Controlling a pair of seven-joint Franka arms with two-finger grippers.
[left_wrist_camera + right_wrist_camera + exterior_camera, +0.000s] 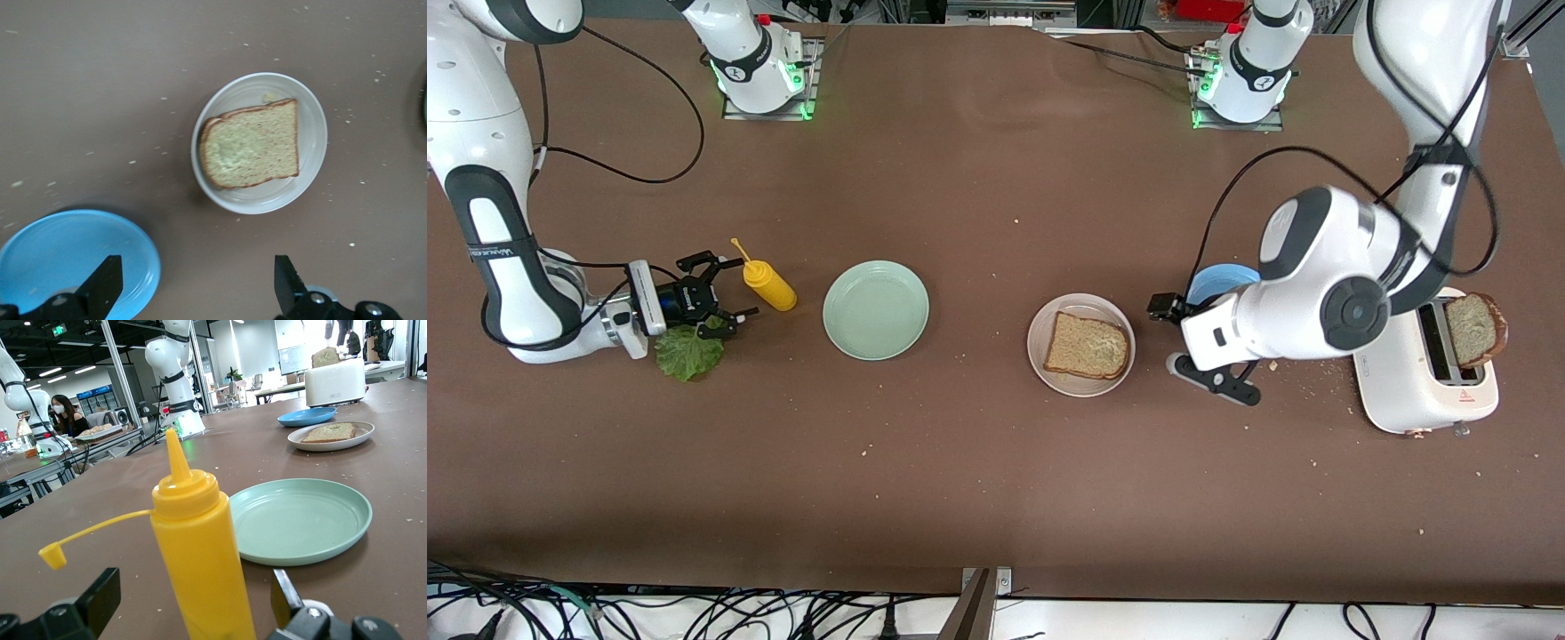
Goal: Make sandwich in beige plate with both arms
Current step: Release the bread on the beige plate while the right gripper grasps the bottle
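I log one bread slice [1087,346] on the beige plate [1040,342], just beside my wide-open, empty left gripper [1172,336]. Right gripper [725,289], open, low beside the lettuce leaf [688,352]; lettuce and toaster slice [1474,329] remain.

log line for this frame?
left gripper: open, empty, beside beige plate | right gripper: open, by lettuce leaf | bread slice on plate

arms: two, glossy white shells with black bands | wrists: silver | cables: black, looping loose along each arm | bases: green lights glowed | right gripper [716,289]: black, blue patch | left gripper [1192,342]: black
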